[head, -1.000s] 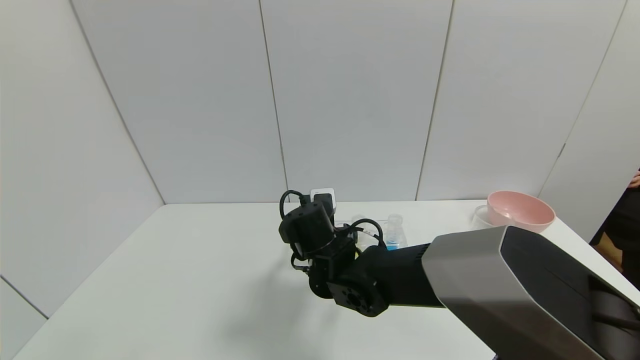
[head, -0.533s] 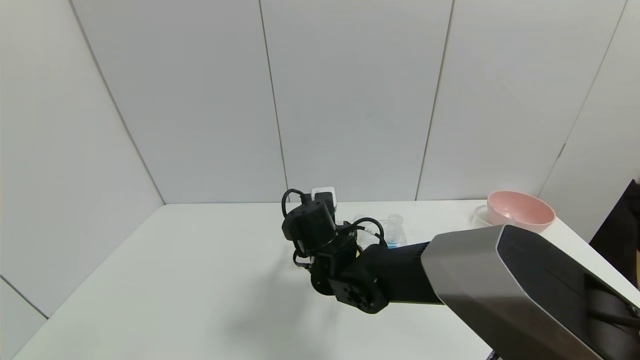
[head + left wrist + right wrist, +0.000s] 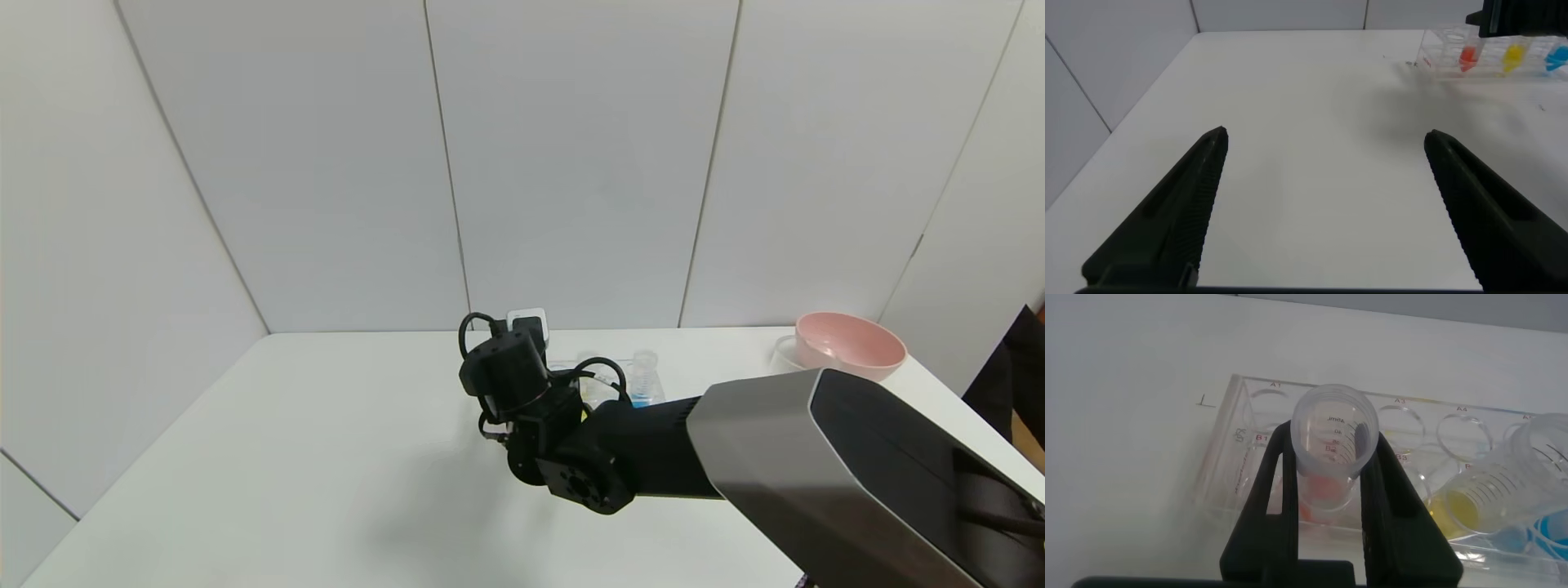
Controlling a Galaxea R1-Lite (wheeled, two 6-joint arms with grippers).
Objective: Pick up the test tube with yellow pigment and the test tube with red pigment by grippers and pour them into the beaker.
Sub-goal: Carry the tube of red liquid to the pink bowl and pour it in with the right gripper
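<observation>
My right gripper [image 3: 1333, 445] reaches to the clear tube rack [image 3: 1229, 457] at the back of the table, and its black fingers [image 3: 1278, 469] press both sides of the test tube with red pigment [image 3: 1331, 429], which stands upright in the rack. The test tube with yellow pigment [image 3: 1478, 498] stands two slots over. In the head view the right gripper [image 3: 529, 327] is mostly hidden behind its own wrist. The clear beaker [image 3: 782, 354] stands at the far right beside the pink bowl. My left gripper [image 3: 1327, 137] is open and empty over bare table, well away from the rack [image 3: 1437, 49].
A blue-tipped tube [image 3: 643, 380] stands in the rack beyond the yellow one. The pink bowl [image 3: 849, 343] sits at the back right corner. My right forearm [image 3: 816, 457] crosses the right half of the table. White walls close the back and sides.
The right wrist has shifted very slightly toward the rack. A dark figure at the right edge has moved. The rack and tubes look unmoved.
</observation>
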